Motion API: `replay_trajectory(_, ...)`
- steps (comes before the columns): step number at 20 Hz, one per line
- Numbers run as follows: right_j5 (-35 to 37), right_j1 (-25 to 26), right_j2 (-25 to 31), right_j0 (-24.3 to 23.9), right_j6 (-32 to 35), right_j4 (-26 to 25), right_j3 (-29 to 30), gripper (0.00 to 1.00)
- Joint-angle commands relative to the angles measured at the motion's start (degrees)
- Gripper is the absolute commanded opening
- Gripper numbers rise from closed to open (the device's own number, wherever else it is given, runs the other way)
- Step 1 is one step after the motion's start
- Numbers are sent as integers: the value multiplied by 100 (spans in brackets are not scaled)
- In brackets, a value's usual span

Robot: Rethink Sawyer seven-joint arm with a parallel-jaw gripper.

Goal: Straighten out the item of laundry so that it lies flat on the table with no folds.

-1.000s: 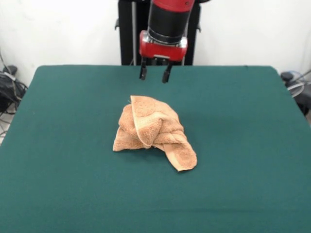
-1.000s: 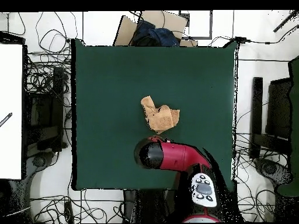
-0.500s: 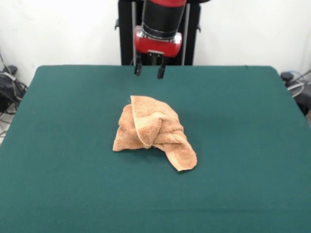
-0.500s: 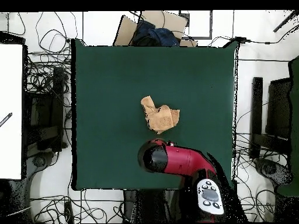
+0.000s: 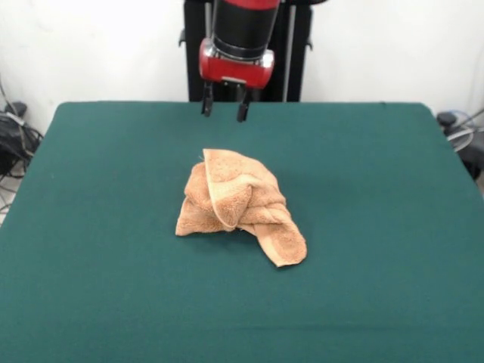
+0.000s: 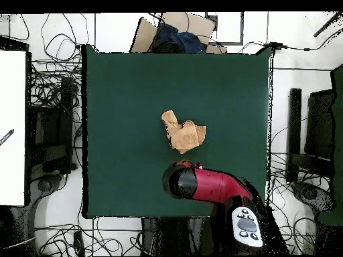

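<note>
My tool (image 5: 223, 111), open and empty, keeps backing up and away from the towel (image 5: 238, 206), which sits crumpled mid-surface (image 5: 91, 227), so I judge the flattening hasn't started.

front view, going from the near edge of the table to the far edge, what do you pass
bare green table → crumpled orange towel → more bare table → the hand, open, hanging above the far edge
</note>
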Motion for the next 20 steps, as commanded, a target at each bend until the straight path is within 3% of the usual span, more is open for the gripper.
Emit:
replay_trajectory(1, -226, 493, 407, -194, 323, -387, -143, 100)
replay_trajectory(20, -277, 955, 445, -228, 416, -657, -547, 100)
